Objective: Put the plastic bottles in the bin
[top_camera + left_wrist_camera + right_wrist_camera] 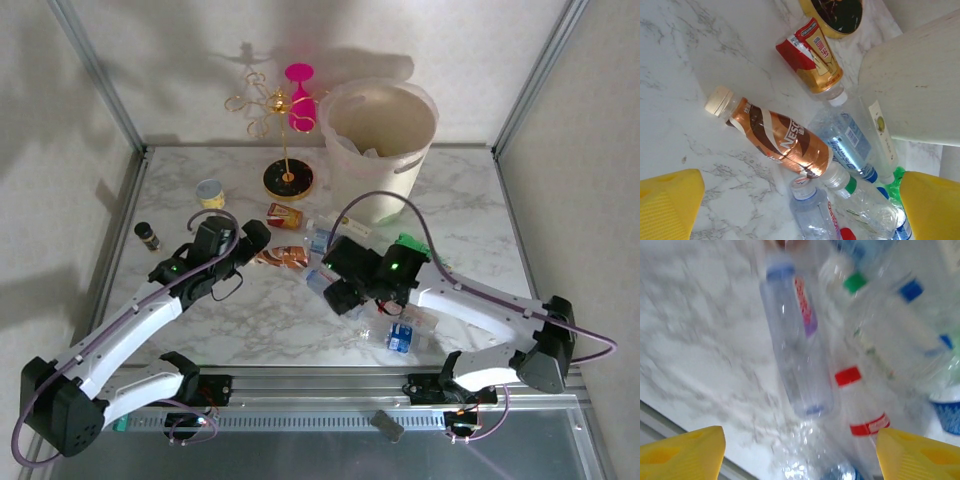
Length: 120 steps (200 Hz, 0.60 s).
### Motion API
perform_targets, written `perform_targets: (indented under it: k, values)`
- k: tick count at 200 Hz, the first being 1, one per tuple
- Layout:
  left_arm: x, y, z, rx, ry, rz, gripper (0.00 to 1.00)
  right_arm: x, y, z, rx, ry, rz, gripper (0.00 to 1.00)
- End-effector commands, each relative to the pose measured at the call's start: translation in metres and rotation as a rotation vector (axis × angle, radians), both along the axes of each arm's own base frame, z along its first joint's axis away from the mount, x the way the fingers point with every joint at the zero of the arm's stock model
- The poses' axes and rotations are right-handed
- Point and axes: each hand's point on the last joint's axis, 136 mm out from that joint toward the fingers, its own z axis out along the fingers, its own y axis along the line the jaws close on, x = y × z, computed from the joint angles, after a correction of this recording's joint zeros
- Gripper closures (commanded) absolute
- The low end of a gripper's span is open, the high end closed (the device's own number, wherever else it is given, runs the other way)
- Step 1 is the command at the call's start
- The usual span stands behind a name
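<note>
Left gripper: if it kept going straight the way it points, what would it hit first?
Likely the brown-labelled bottle lying straight ahead of the open left gripper, though depth is unclear.

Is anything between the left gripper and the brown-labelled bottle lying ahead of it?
Nothing visible does. The left gripper is open above the marble, and the brown-labelled bottle lies uncovered ahead of it. Clear bottles crowd its base end, so a grasp nearer the cap looks safer.

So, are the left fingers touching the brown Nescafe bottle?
Apart. In the left wrist view the brown bottle lies clear of both open left fingers: bare table on one side, other bottles on the other.
</note>
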Motion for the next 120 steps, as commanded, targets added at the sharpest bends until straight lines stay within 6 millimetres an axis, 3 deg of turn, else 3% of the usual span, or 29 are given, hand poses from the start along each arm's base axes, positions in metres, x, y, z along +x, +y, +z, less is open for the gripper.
perform_targets:
  k: [1,27,54,82,120]
  values:
    - [0.0,0.006,-0.013,0.021,0.025,0.016,0.0,-0.029,-0.031,-0.027,-0.13,0.126,-0.039,0.18]
    - [0.0,0.005,-0.018,0.026,0.033,-0.009,0.0,-0.046,-0.029,-0.039,-0.165,0.183,-0.011,0.02]
    - [0.001,0.006,-0.019,0.025,0.028,-0.018,0.0,-0.048,-0.028,-0.058,-0.235,0.204,-0.005,0.01]
    - [0.002,0.006,-0.021,0.016,0.031,-0.031,0.0,-0.042,-0.031,-0.066,-0.253,0.169,-0.065,0.01]
    - [0.002,0.004,-0.026,0.008,0.03,-0.053,0.0,-0.053,-0.049,-0.086,-0.349,0.172,-0.11,0.01]
